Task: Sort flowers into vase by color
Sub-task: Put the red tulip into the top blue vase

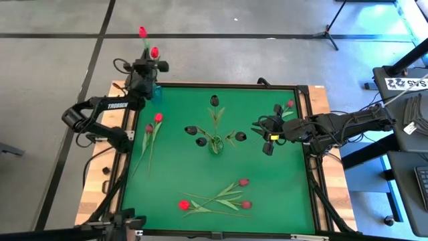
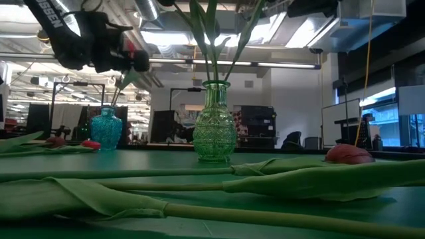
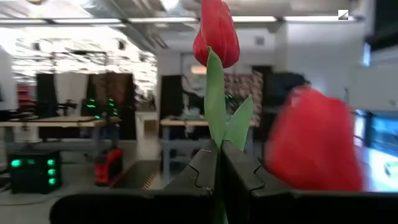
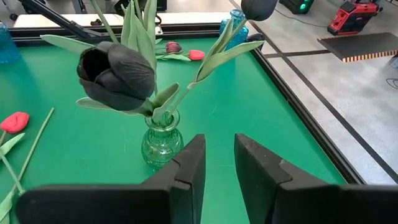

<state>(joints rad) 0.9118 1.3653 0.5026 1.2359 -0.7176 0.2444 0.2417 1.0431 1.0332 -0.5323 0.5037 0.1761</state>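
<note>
My left gripper [image 1: 148,65] is above the blue vase [image 1: 157,92] at the table's far left, shut on a red tulip [image 3: 216,31] that stands upright. A second red tulip head [image 3: 314,146] shows close beside it. The green glass vase [image 1: 215,144] at the table's middle holds several near-black tulips [image 4: 118,74]. My right gripper [image 4: 217,163] is open and empty, tilted down, a little to the right of the green vase. Loose red and maroon tulips lie on the green mat at the left [image 1: 154,124], near the front [image 1: 221,197] and at the far right [image 1: 287,105]. My left gripper pinches the red tulip's green stem and leaf base [image 3: 216,144] between its two fingers, well below the head. The fingers lie level, across the stem. The tulip stands upright with its head above the fingers; its lower end is hidden below the gripper.
The mat has a raised black frame [image 1: 304,134] around it. In the low view the blue vase [image 2: 106,128] stands left of the green vase [image 2: 214,123], and long stems [image 2: 199,192] lie across the near mat. Cables and a stand are to the right of the table.
</note>
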